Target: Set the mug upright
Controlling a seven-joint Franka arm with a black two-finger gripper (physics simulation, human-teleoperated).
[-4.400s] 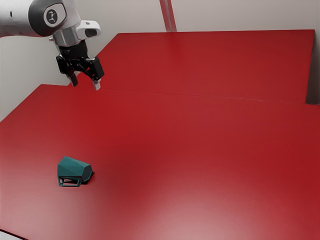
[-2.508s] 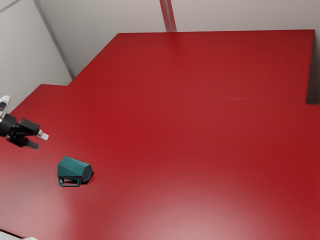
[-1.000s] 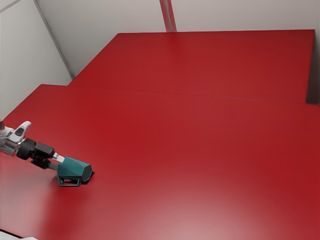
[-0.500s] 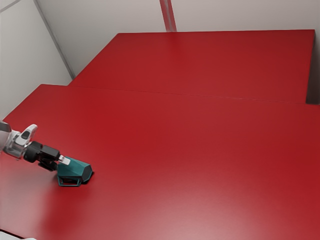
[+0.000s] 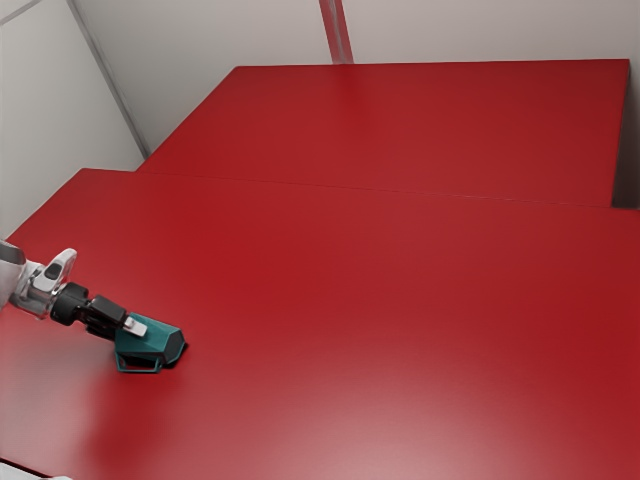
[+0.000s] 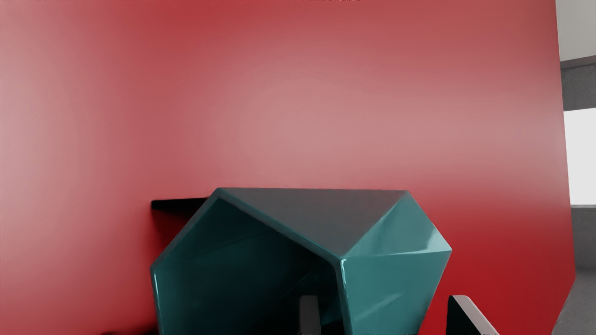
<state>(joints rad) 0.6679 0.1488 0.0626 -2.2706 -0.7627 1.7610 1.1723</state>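
At the exterior view's left, the gripper [image 5: 130,331] meets the teal faceted mug [image 5: 160,341], which lies on its side with its mouth toward the hand and its handle low on the near side. One pale fingertip shows along the mug's outer wall. In the wrist view, the gripper [image 6: 387,314] straddles the wall of the mug [image 6: 384,288]: one finger reaches into the dark mouth, while the other stands outside with a gap to the wall. The fingers are open.
The red table [image 5: 380,320] extends to the exterior view's right, and a second red tabletop lies along its back. Pale walls [image 5: 200,60] rise behind. A table edge shows beside the mug in the wrist view.
From high over the table's far left, my hand came down and around to the mug's mouth. Over the last second it edged further onto the mug, which has stayed put.
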